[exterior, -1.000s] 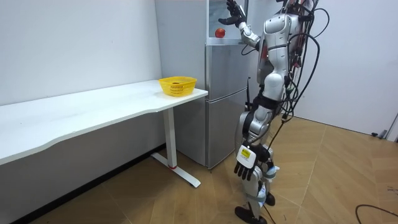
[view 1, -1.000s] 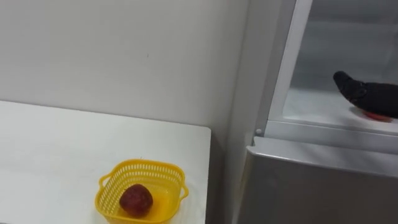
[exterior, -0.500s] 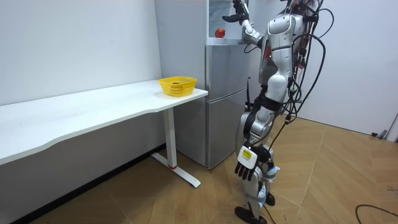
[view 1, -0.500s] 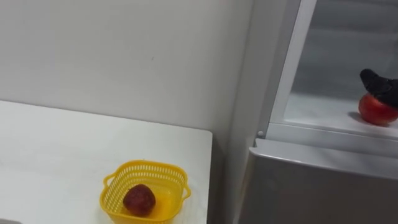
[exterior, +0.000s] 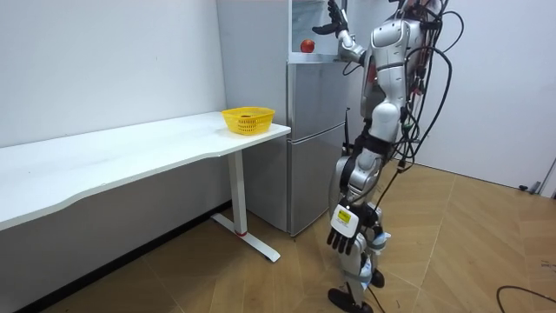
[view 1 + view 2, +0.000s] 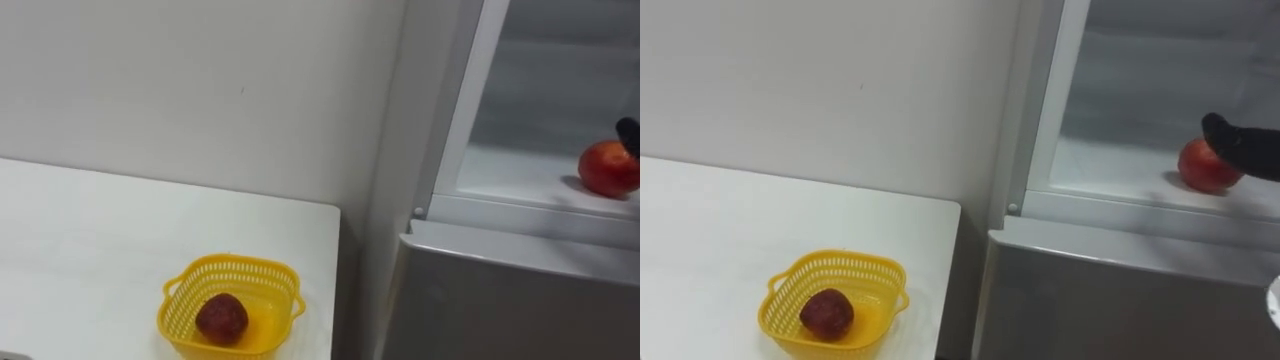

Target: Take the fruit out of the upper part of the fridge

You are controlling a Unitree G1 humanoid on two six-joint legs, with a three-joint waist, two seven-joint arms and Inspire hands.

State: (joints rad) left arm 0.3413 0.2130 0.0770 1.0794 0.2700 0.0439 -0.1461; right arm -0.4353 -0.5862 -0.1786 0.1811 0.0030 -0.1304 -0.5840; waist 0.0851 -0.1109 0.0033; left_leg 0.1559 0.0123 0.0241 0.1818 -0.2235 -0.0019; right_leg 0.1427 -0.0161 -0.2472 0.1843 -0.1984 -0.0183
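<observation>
A red round fruit point(image 6: 607, 168) lies on the white shelf point(image 6: 510, 178) of the open upper fridge compartment, near its front edge. My dark right hand point(image 6: 1245, 145) reaches in from the right with straight fingers, held just above and to the right of the fruit without closing round it. In the room view I stand before the fridge point(image 5: 313, 139) with the right hand point(image 5: 332, 19) raised to the shelf. The left hand point(image 5: 346, 233) hangs relaxed beside my leg.
A yellow basket point(image 6: 232, 265) with a dark red fruit point(image 6: 221, 318) in it stands at the near right corner of the white table point(image 6: 90, 230), left of the fridge. The grey lower fridge door point(image 6: 510, 300) is closed below the shelf.
The right hand, which lay over the red fruit a second ago, has drawn back to the right, so the fruit now shows bare on the shelf.
</observation>
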